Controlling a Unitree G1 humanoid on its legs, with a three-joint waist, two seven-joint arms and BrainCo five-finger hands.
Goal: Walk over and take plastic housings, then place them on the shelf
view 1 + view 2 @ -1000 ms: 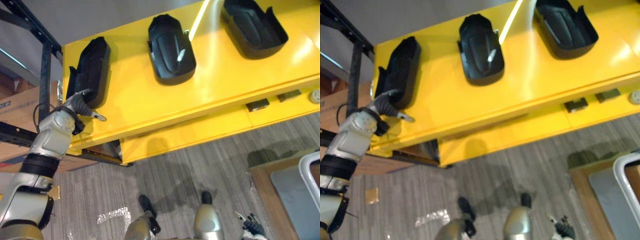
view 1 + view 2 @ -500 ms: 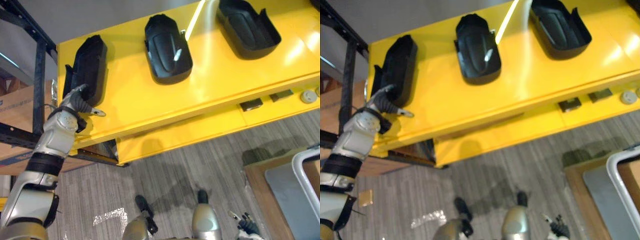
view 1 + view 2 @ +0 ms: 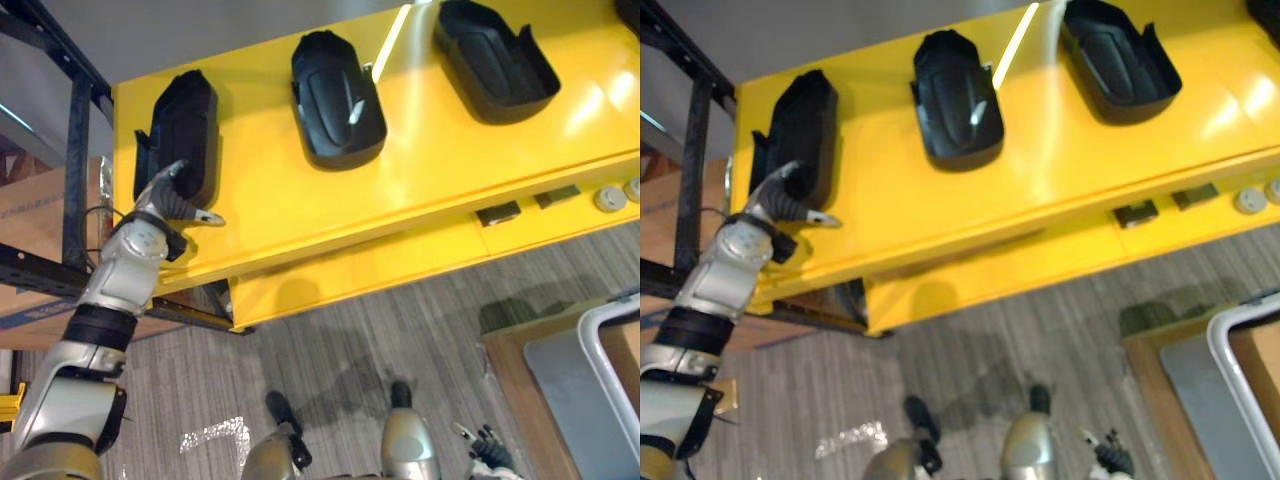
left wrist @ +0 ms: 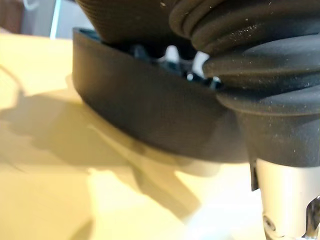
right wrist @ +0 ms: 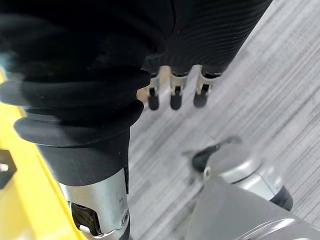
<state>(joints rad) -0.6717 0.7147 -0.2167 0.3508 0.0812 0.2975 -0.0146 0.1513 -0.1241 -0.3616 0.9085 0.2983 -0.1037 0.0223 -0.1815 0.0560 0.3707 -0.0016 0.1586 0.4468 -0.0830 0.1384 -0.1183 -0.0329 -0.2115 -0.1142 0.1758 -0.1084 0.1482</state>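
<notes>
Three black plastic housings lie in a row on the yellow table [image 3: 420, 180]: a left one [image 3: 185, 130], a middle one [image 3: 338, 100] and a right one [image 3: 495, 62]. My left hand [image 3: 165, 205] is at the near end of the left housing and reaches over its rim, with the thumb sticking out sideways over the table. The left wrist view shows that housing's dark outer wall [image 4: 150, 110] right against my left hand [image 4: 260, 75]. My right hand [image 3: 485, 445] hangs low over the floor, its fingers [image 5: 172, 97] relaxed and holding nothing.
A black shelf frame [image 3: 80, 150] stands at the table's left end with a cardboard box [image 3: 35, 215] behind it. Round buttons [image 3: 607, 198] sit on the table's front face. A wooden cart with a white rail [image 3: 600, 350] is at the lower right.
The whole picture has shifted a little with the camera. My left hand has edged slightly right and closer onto the near end of the left housing. The left housing has shifted and turned slightly to the right; the other housings have not moved.
</notes>
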